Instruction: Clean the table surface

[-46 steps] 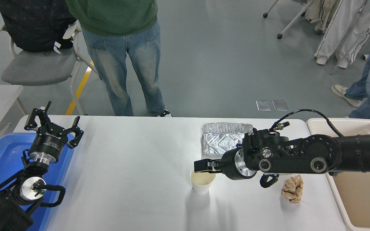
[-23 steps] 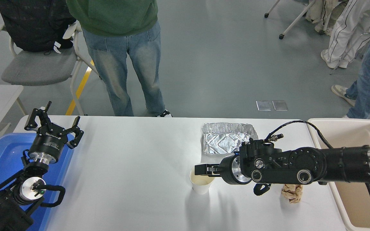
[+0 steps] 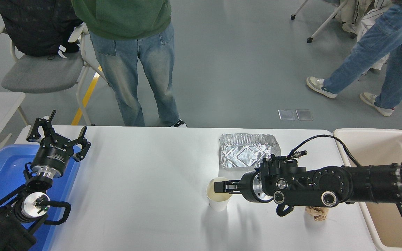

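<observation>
Head view: my right claw [image 3: 219, 187] reaches into the paper cup [image 3: 218, 198], whether clamped I cannot tell; the table surface [image 3: 145, 181] lies directly beneath it.

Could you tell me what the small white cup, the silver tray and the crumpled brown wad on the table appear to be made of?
The small white cup looks like matte paper, with a thin rolled rim. The silver rectangular tray looks like thin aluminium foil: shiny, wrinkled, with a crimped edge. The crumpled brown wad, partly hidden under the right arm, seems to be dull kraft paper or a napkin.
</observation>
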`<control>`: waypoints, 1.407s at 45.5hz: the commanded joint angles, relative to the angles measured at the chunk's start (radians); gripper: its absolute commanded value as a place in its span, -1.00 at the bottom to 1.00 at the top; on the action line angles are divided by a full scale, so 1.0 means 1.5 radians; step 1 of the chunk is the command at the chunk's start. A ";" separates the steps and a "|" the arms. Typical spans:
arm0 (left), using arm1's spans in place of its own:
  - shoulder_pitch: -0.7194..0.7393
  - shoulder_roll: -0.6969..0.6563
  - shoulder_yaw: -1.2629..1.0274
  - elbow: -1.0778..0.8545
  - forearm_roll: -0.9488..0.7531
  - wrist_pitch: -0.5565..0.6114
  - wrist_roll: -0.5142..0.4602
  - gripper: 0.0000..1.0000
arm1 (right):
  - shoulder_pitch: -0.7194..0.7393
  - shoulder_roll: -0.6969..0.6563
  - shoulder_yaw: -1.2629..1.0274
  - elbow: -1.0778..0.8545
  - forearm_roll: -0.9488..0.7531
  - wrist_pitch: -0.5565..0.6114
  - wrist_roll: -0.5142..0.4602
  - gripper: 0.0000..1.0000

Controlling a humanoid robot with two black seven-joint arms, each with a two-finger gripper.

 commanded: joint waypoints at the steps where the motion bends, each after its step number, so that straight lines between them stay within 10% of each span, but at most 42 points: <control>1: 0.000 0.000 0.000 0.000 0.000 0.000 0.000 0.98 | 0.007 -0.002 0.005 0.001 0.001 0.023 0.030 -1.00; 39: 0.000 0.000 0.000 0.000 0.000 0.000 0.000 0.98 | 0.037 -0.014 -0.005 0.017 0.002 0.033 0.066 -1.00; 64: 0.000 0.000 0.000 0.000 0.000 0.000 0.000 0.98 | 0.119 -0.304 0.023 0.180 0.020 0.125 0.098 -1.00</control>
